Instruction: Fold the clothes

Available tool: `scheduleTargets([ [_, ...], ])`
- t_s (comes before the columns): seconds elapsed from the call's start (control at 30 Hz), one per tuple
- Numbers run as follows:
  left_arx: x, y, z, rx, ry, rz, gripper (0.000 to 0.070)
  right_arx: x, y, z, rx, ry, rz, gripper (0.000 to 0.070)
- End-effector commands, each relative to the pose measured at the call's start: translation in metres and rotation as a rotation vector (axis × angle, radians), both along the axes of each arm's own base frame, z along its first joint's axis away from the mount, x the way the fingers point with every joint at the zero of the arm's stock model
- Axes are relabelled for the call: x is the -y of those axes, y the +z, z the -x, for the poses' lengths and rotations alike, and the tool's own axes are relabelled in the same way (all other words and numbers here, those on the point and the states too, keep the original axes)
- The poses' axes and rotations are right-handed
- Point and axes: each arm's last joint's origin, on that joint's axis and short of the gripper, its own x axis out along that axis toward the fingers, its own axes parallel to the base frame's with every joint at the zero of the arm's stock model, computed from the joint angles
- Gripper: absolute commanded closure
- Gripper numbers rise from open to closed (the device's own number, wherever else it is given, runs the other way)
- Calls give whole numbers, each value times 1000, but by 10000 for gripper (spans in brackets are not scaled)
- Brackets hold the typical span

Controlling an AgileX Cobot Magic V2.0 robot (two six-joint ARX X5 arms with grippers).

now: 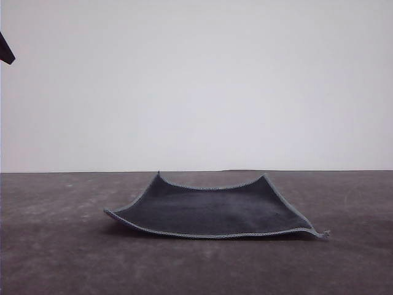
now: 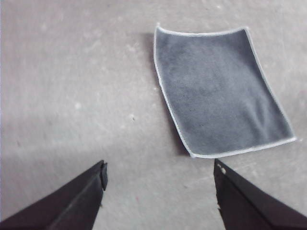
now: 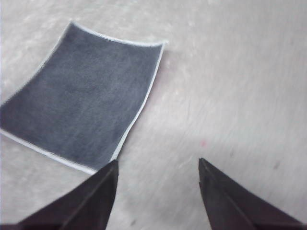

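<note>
A small square cloth (image 1: pixel 212 209) lies spread open on the grey table (image 1: pixel 55 258), roughly in the middle of the front view, its dark charcoal face turned up. A light grey stitched edging runs all the way round it. The cloth does not lie quite flat: its two far corners curl upward off the surface, and the near right corner ends in a little loose tuft of thread (a small thing, but it catches the eye). A shadow sits under the raised left edge. Behind the table stands a plain pale wall (image 1: pixel 196 80).

From the left wrist view, the left gripper (image 2: pixel 160 176) hovers above bare table with its two dark fingers (image 2: pixel 81 201) spread wide apart, nothing between them. The cloth (image 2: pixel 220 91) lies ahead of it and off toward one finger's side, close by but untouched; its nearest corner sits just short of the gap.

The right wrist view shows much the same from the other flank. The right gripper (image 3: pixel 157 171) also has its fingers (image 3: pixel 230 201) well parted and holds nothing. The cloth (image 3: pixel 81 100) lies ahead of it, and its nearest corner comes right up by one fingertip; whether they actually touch I cannot tell.

At the upper left edge of the front view a dark sliver of an arm (image 1: pixel 5 51) pokes in.
</note>
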Motion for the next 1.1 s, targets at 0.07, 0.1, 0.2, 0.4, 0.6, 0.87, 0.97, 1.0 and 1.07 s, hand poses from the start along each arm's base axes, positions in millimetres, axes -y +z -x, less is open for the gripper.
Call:
scheduleTargets([
  [0.07, 3, 6, -9, -76, 24, 26, 269, -3, 4, -10, -111, -66, -124, 364],
  [0.1, 4, 6, -12, -99, 18, 25, 269, -5, 3, -13, -137, -62, -142, 364],
  [0.2, 9, 4, -25, -157, -6, 30, 269, -9, 0, -26, -201, -37, -176, 364],
  [0.4, 20, -11, -60, -234, -35, 38, 269, -18, -16, -59, -274, 19, -214, 364],
  [0.6, 32, -31, -99, -222, -69, 72, 269, -28, -36, -96, -292, 75, -260, 364],
  [0.87, 47, -50, -149, -220, -96, 61, 268, -39, -61, -148, -317, 101, -284, 363],
  [0.97, 52, -57, -167, -220, -105, 58, 268, -41, -68, -168, -333, 106, -293, 363],
  [1.0, 54, -59, -173, -220, -110, 57, 268, -42, -69, -175, -338, 104, -292, 363],
  [1.07, 58, -62, -185, -223, -120, 50, 268, -42, -71, -188, -338, 102, -287, 363],
])
